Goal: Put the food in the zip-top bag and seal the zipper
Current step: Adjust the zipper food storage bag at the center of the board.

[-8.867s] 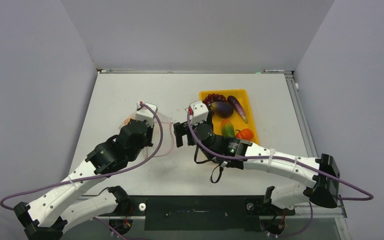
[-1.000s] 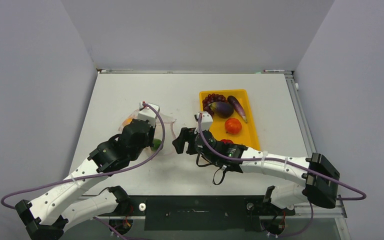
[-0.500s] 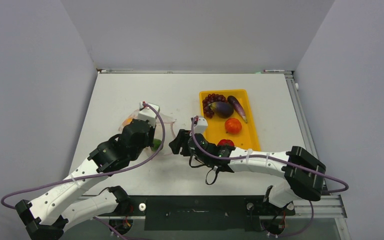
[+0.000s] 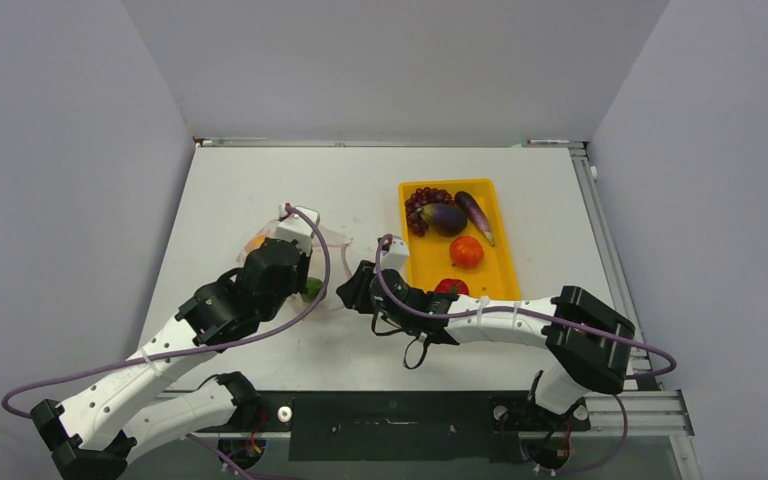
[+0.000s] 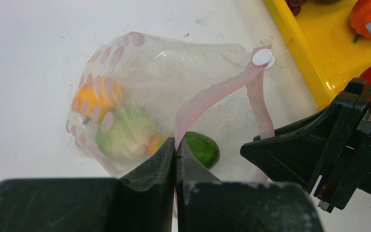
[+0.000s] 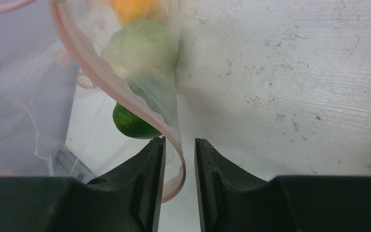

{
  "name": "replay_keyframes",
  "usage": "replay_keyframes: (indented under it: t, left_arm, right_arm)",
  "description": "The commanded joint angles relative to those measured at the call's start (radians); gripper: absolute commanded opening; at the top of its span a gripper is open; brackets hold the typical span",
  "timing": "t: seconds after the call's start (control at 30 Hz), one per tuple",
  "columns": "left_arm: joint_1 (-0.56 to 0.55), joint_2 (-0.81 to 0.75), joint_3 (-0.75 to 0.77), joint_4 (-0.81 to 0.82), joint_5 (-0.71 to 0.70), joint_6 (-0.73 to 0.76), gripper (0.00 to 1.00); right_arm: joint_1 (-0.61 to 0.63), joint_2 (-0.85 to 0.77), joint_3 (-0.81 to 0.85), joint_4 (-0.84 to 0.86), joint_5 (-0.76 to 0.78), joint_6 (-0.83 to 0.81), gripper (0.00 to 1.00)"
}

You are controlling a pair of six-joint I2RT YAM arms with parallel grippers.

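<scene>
Slippage is the main risk. The left gripper (image 5: 175,159) is clamped on the zipper (image 5: 207,99), but the right gripper (image 6: 179,164) has its jaws narrowly apart, the strip loose between them. A missed pinch could slacken the mouth, where a green fruit (image 6: 130,123) sits. The zip-top bag (image 5: 140,72) lies just beside the yellow tray (image 4: 490,272), on the left arm's side. Only the right wrist view shows that gap. Only the overhead clearly shows the grape bunch (image 4: 422,198) and eggplant (image 4: 447,218) in the tray.
</scene>
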Motion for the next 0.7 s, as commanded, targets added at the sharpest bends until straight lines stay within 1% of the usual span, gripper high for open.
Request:
replay_keyframes:
  t: [0.0, 0.07, 0.13, 0.37, 0.5, 0.67]
  left_arm:
    - [-0.004, -0.008, 0.014, 0.040, -0.004, 0.007, 0.00]
    - [-0.004, -0.008, 0.012, 0.040, -0.006, 0.007, 0.00]
    - [-0.004, -0.007, 0.012, 0.040, -0.009, 0.007, 0.00]
    - [-0.005, -0.029, 0.008, 0.043, -0.036, 0.013, 0.00]
    - [-0.004, -0.064, 0.004, 0.052, -0.056, 0.015, 0.00]
    - [-0.005, -0.114, 0.035, 0.043, -0.078, 0.007, 0.00]
  right_arm:
    - [0.007, 0.006, 0.011, 0.085, -0.006, 0.025, 0.25]
    - [0.005, -0.007, 0.013, 0.074, -0.003, 0.020, 0.18]
    - [0.004, -0.025, 0.016, 0.056, 0.008, 0.010, 0.06]
    - [0.005, -0.107, 0.035, 0.019, 0.029, -0.058, 0.05]
    - [0.004, -0.152, 0.072, -0.044, 0.044, -0.110, 0.05]
    - [0.003, -0.214, 0.118, -0.126, 0.061, -0.173, 0.05]
